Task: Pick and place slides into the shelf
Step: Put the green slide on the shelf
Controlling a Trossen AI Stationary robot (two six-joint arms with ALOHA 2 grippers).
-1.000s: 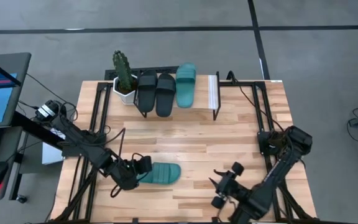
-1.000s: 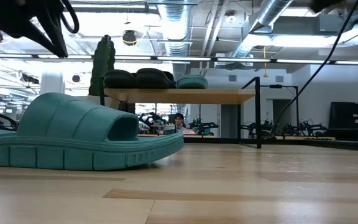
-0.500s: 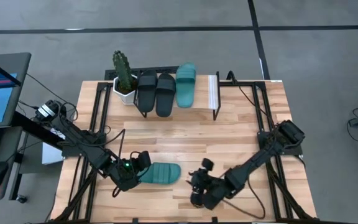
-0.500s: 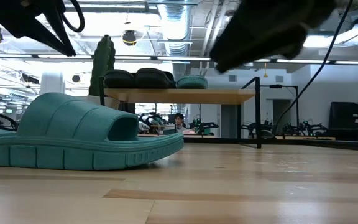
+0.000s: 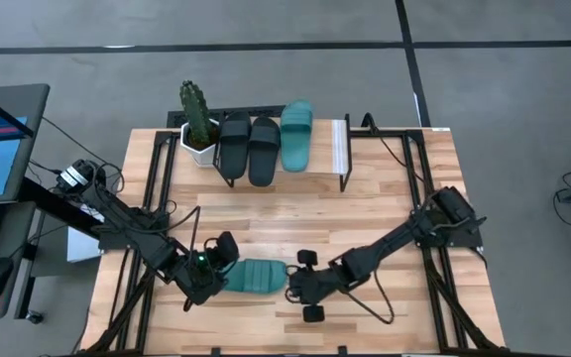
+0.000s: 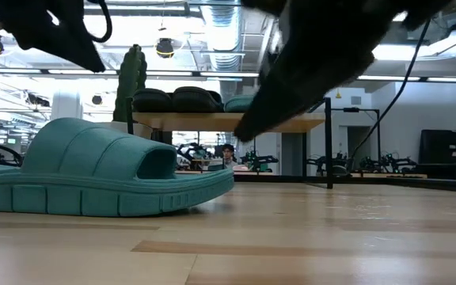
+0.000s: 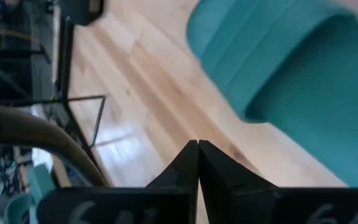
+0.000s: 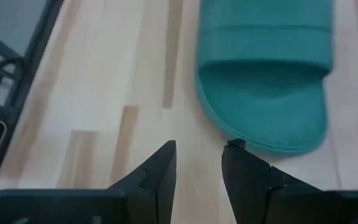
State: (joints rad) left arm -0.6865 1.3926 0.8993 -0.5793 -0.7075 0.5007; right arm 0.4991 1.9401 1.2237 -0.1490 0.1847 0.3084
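Jaws parted on right gripper (image 5: 301, 285), moved leftward since the earlier frames to the toe of teal-green rubber slide (image 5: 254, 276) lying flat on wooden tabletop (image 5: 365, 213), left gripper (image 5: 217, 259) fingers closed empty at its heel.

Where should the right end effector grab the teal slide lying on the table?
Grip the teal slide across its raised strap, coming from above. It lies flat and sole down, with its open toe towards the right end effector, so the strap is probably the easiest part to pinch.

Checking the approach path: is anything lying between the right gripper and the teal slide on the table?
No. The right wrist view shows only bare tabletop between the right gripper and the teal slide.
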